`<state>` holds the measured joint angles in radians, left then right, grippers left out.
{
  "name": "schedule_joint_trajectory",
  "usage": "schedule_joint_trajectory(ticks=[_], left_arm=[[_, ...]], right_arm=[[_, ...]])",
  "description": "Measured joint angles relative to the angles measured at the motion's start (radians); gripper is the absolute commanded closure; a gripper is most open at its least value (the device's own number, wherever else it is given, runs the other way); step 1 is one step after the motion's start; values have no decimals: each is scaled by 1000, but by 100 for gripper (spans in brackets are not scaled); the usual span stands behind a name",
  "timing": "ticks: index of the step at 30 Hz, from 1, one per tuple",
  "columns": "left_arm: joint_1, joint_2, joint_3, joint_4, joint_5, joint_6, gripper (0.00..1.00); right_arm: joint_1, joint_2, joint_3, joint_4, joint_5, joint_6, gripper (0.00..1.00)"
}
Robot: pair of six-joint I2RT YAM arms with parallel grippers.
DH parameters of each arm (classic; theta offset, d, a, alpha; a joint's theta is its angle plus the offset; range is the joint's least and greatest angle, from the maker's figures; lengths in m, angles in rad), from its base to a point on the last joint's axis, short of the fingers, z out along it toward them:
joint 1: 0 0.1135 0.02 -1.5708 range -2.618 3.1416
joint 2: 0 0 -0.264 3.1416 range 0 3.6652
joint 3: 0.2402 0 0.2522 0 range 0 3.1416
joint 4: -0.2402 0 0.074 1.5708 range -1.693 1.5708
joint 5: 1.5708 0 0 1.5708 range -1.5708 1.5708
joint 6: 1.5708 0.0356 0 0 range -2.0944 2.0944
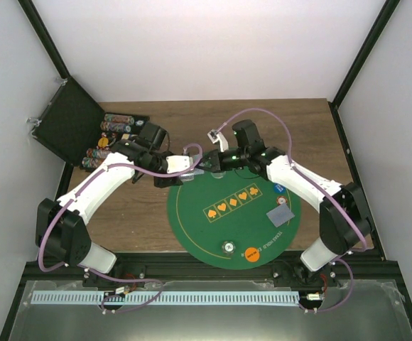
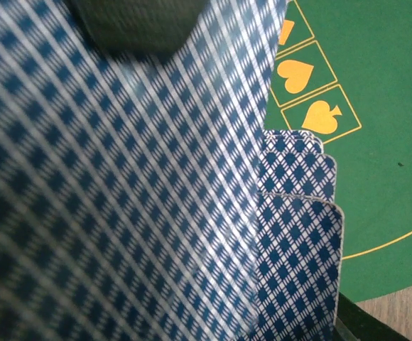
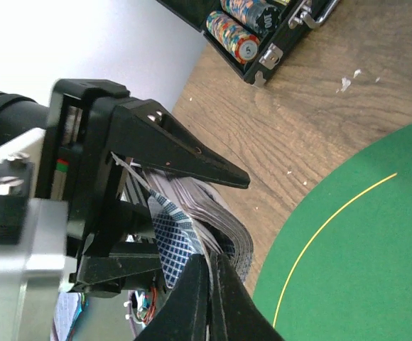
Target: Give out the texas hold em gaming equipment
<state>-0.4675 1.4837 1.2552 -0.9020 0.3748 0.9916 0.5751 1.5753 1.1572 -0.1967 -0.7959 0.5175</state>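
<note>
Brown wooden table inside a bright white box.
Behind the table stands a plain white back wall, and that is the brightest spot I can see; the light is soft and even. To the left and right of the table are pale grey side walls. Thin black posts lean up from the table's far corners. A black rail runs along the table's near edge. In front of the table, past that rail, lies a flat grey metal sheet with a long white strip of little slots across it.
</note>
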Motion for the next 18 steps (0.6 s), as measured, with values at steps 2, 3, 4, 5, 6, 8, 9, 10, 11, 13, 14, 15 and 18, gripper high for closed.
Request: schedule_joint_trajectory(ticks=[2,3,4,5,6,8,9,10,11,13,14,15,18], left_arm=[[4,0,-4,0,2,0,48],[6,0,-7,1,3,0,48],[9,0,-9,2,4,0,47],[11,0,-10,2,5,0,47],[13,0,-10,3,6,0,47],[18,0,-13,5,10,-3,47],[21,0,-15,6,10,-4,47],[24,0,-17,8,11,-6,48],[27,0,-20,12,12,-8,48],[34,0,-30,19,13,-15,48],[37,0,-35,23,13,-18,48],[40,0,-41,28,13,-20,48],[45,0,-53,35,15,-29,48]], right_arm=[[-3,-8,10,-18,9,-8,99],[-6,-15,12,-26,13,-11,99],[-11,-25,13,-36,16,-14,99],[-15,-32,13,-46,18,-19,99],[-21,-42,13,-57,20,-26,99],[-31,-56,13,-73,23,-33,99],[-37,-64,13,-83,24,-39,99],[-42,-72,13,-92,25,-44,99],[-47,-80,13,-103,27,-51,99],[-56,-101,13,-126,29,-67,99],[-57,-109,13,-133,30,-75,99],[-59,-117,15,-142,29,-83,99],[-61,-127,40,-185,21,-111,99]])
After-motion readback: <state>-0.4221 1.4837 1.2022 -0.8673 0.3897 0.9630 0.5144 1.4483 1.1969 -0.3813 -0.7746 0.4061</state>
